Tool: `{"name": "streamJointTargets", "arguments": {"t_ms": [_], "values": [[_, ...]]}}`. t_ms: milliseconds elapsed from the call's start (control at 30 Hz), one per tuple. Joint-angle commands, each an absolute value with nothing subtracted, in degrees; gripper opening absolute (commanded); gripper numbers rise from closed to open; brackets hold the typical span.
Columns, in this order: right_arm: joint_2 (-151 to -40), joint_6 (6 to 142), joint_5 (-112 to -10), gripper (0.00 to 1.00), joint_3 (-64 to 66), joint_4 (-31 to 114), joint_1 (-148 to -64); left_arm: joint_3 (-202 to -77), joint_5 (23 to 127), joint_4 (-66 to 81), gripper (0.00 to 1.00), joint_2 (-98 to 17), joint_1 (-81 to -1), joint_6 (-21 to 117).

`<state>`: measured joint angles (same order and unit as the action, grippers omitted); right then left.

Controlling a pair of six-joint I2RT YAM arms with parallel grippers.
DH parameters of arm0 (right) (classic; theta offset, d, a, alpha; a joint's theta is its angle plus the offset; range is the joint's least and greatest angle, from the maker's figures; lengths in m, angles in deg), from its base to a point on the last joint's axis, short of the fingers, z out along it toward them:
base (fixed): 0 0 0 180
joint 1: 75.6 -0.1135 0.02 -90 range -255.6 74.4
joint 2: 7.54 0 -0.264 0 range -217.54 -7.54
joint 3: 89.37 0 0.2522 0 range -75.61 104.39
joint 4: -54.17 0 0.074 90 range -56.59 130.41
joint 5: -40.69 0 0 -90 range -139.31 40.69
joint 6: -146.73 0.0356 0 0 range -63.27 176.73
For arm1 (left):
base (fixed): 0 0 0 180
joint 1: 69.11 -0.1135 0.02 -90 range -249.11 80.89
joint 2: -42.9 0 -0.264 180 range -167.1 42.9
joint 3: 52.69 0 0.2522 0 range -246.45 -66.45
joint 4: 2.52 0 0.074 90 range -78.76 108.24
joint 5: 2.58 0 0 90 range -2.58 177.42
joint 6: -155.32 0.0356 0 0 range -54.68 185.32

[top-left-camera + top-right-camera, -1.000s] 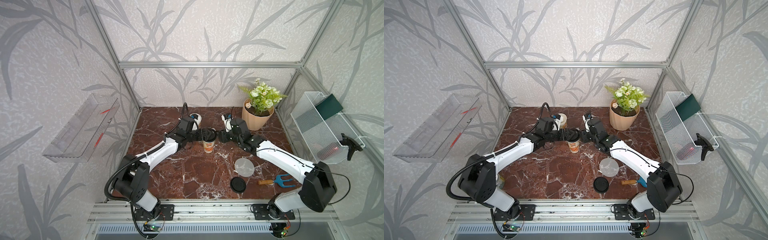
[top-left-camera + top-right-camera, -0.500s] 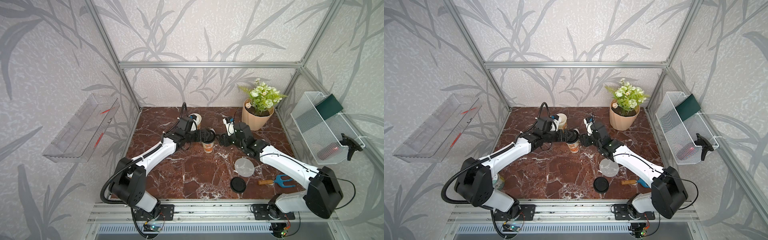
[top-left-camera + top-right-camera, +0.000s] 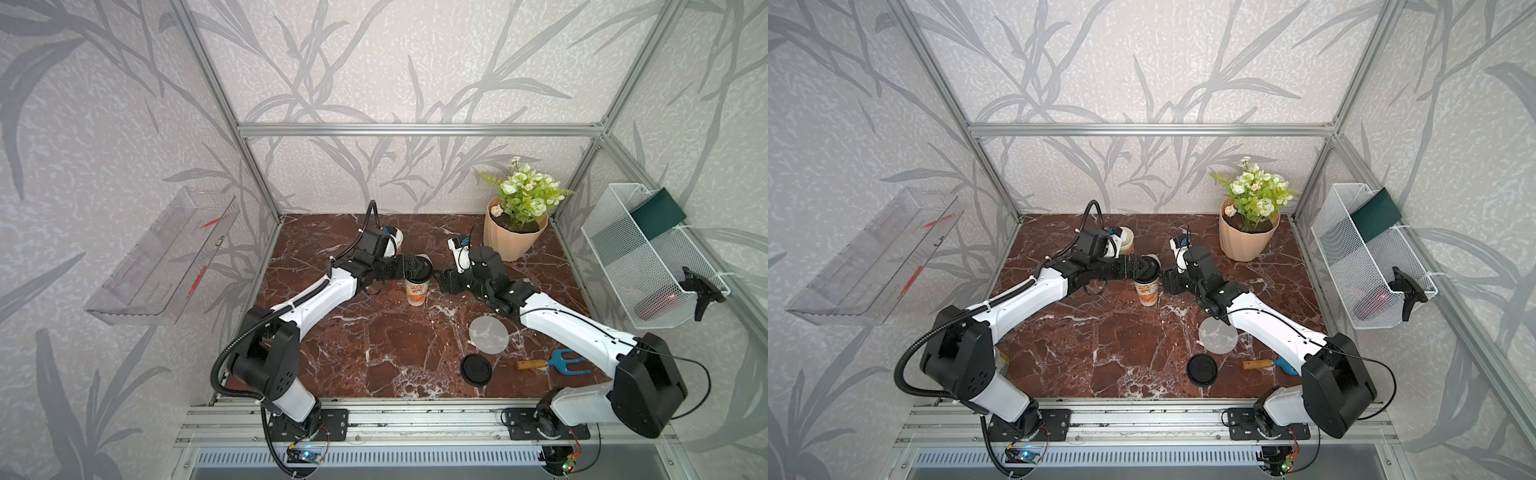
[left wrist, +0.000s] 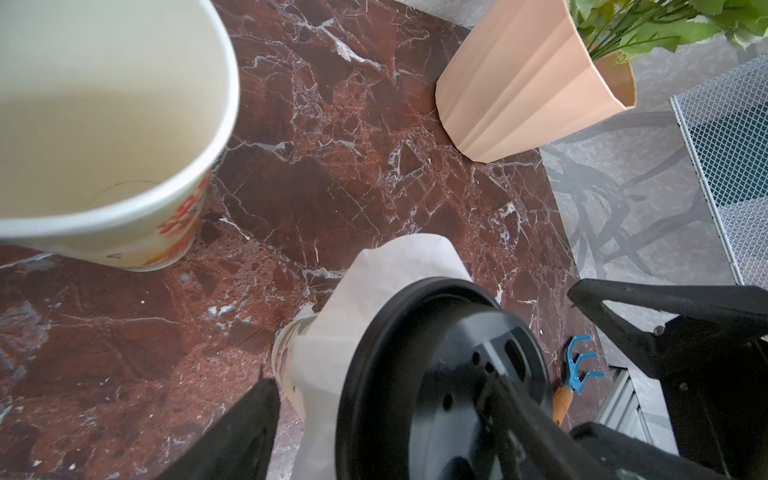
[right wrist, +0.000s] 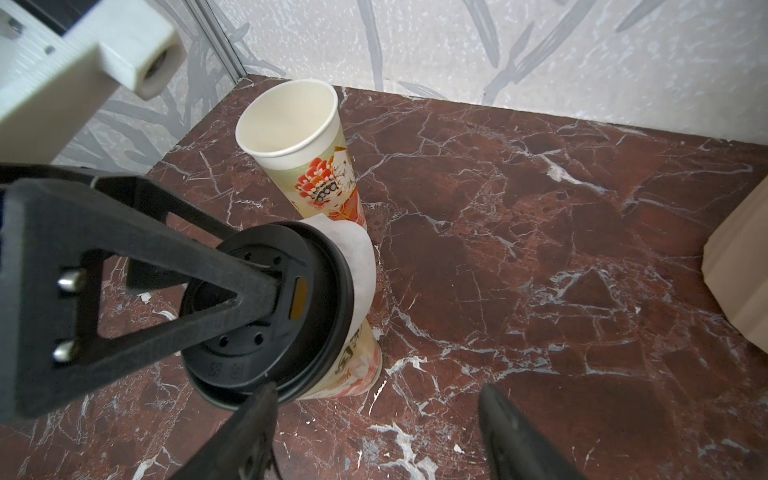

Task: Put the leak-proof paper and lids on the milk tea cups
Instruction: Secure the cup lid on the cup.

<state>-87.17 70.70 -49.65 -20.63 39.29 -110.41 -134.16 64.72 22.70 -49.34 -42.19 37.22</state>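
A milk tea cup (image 3: 417, 291) stands mid-table in both top views, capped by a black lid (image 5: 266, 316). A leak-proof paper (image 5: 357, 253) is pinched under that lid and hangs crumpled over the rim. My left gripper (image 4: 374, 386) is open at this cup, one finger lying across the lid top and the other beside the cup wall. My right gripper (image 5: 380, 440) is open and holds nothing, just right of the cup. The other milk tea cup (image 5: 291, 120) stands uncovered behind. A second leak-proof paper (image 3: 488, 334) lies flat on the table.
A loose black lid (image 3: 476, 370) and a blue hand fork with a wooden handle (image 3: 557, 362) lie near the front right. A peach plant pot (image 3: 513, 237) stands at the back right. A wire basket (image 3: 648, 257) hangs on the right wall, a clear tray (image 3: 162, 257) on the left.
My right gripper's jaws have opened wider and it has drawn back a little from the capped cup. The left gripper stays at the lid.
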Motion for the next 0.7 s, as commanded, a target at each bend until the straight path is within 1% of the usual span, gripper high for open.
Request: {"name": "streamJointTargets", "arguments": {"t_ms": [0,200,367,567,667], "values": [[-86.9,71.6,-50.7,0.77,-19.4,41.4,-110.2,-132.2,64.9,24.0,0.77,-51.9,-42.6,37.4],[-91.4,73.3,-50.1,0.76,-13.9,40.9,-110.1,-129.2,62.9,21.0,0.71,-53.7,-42.7,35.7],[-96.3,75.6,-47.4,0.73,-11.8,39.2,-110.2,-126.6,62.2,18.6,0.66,-53.5,-42.7,34.7],[-98.7,77.4,-46.3,0.69,-13.5,39.1,-110.2,-124.6,61.5,17.4,0.66,-51.2,-42.8,34.2],[-98.9,77.3,-46.0,0.67,-15.7,39.6,-110.3,-125.3,60.2,17.3,0.71,-49.4,-43.0,33.8]]}}
